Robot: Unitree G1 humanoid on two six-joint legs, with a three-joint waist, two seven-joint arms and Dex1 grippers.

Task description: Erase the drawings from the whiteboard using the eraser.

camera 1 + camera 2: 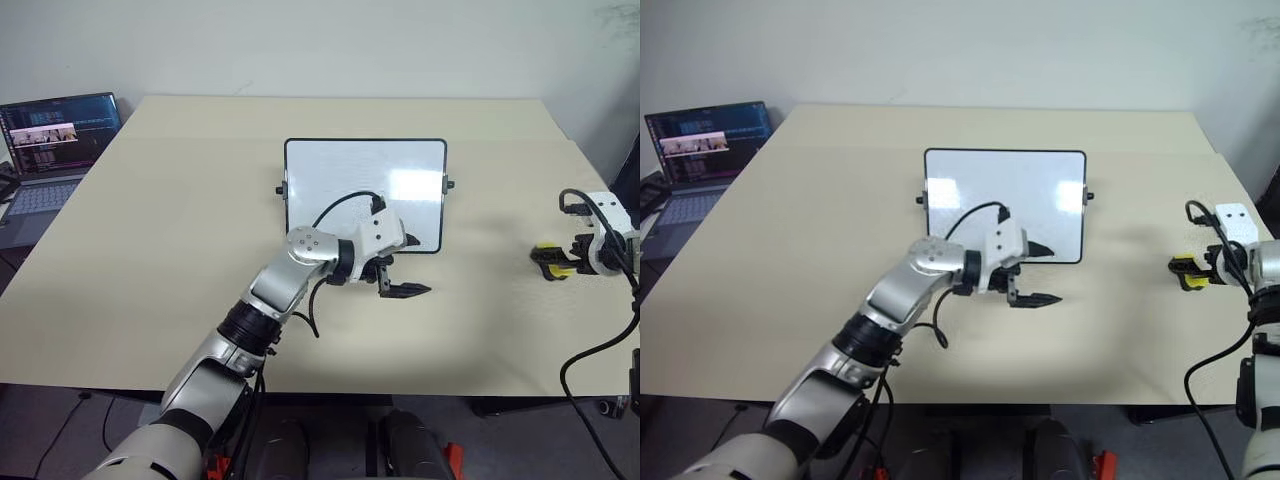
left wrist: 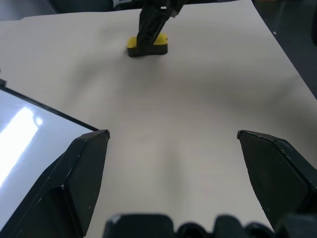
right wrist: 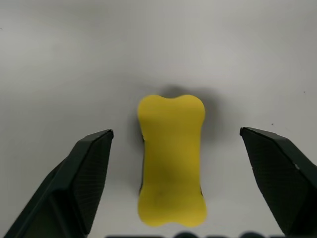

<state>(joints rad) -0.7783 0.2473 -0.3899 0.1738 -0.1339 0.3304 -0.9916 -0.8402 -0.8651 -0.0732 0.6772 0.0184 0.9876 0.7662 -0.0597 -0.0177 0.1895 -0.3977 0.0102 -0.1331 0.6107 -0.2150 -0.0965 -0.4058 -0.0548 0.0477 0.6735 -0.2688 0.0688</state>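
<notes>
Eraser [image 3: 172, 158] lies flat on the table [image 1: 150, 250], at the right edge of the head view, well apart from the whiteboard [image 1: 365, 170]. It is a yellow bone-shaped block with a black underside. In the right wrist view its long axis runs along the gripper's pointing line, yellow face up.

Right gripper [image 3: 176, 183] points down and forward over the eraser. Its jaws are spread wide, one finger [image 3: 81, 173] on each side, with a clear gap to the block on both, so it is released, not grasping.

Left arm reaches across the middle of the frame. Left gripper [image 1: 405, 268] points toward the right of the picture, just below level, at the whiteboard's lower right corner. Jaws are also spread, holding nothing.

Whiteboard sits centre frame, long side across the picture, with glare patches on it. I cannot make out any marks on the board from here.

The left wrist view catches the board's corner beside one finger, plus the eraser far off with the right gripper's black fingers over it. The head view adds a laptop [image 1: 55, 150] at upper left.
</notes>
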